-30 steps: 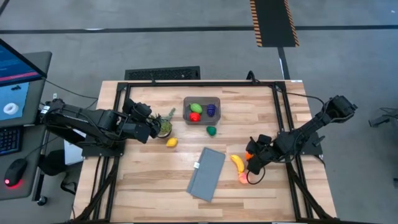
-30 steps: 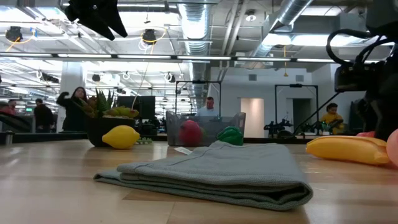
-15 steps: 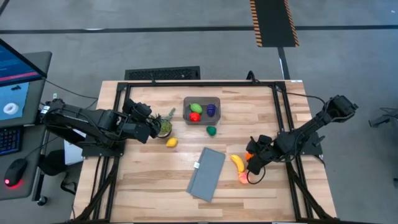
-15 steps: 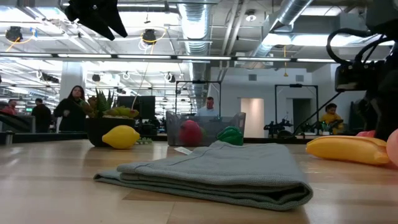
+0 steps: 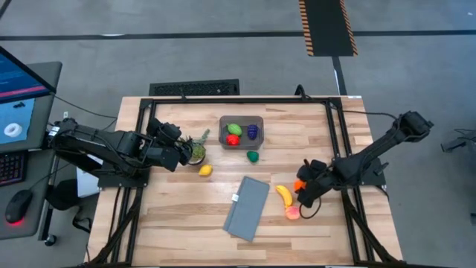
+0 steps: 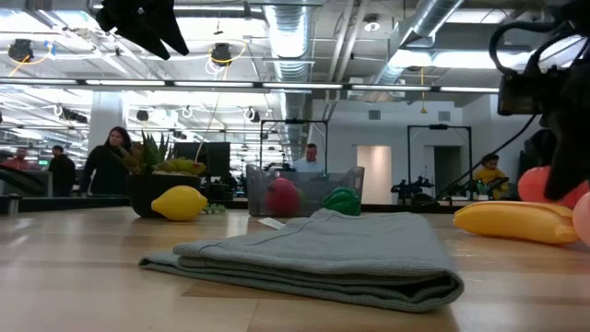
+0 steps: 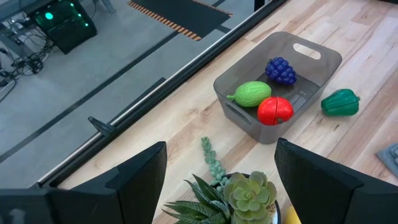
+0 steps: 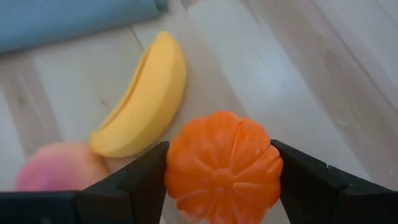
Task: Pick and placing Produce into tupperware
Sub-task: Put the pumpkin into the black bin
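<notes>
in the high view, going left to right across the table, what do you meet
left gripper → potted plant → lemon → folded cloth → banana → right gripper, shut on the orange pumpkin

Three produce pieces are held in the tupperware point(image 5: 241, 132) at the bench's point(image 5: 178, 216) rear. A plant point(image 5: 196, 151) is placed to its left, and a folded cloth point(image 5: 247, 208) is laid nearer the front.

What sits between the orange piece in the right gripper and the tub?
The right gripper holds the orange pumpkin. Toward the tupperware only the banana and dark green piece lie low on the table; a lifted carry should clear them.
</notes>
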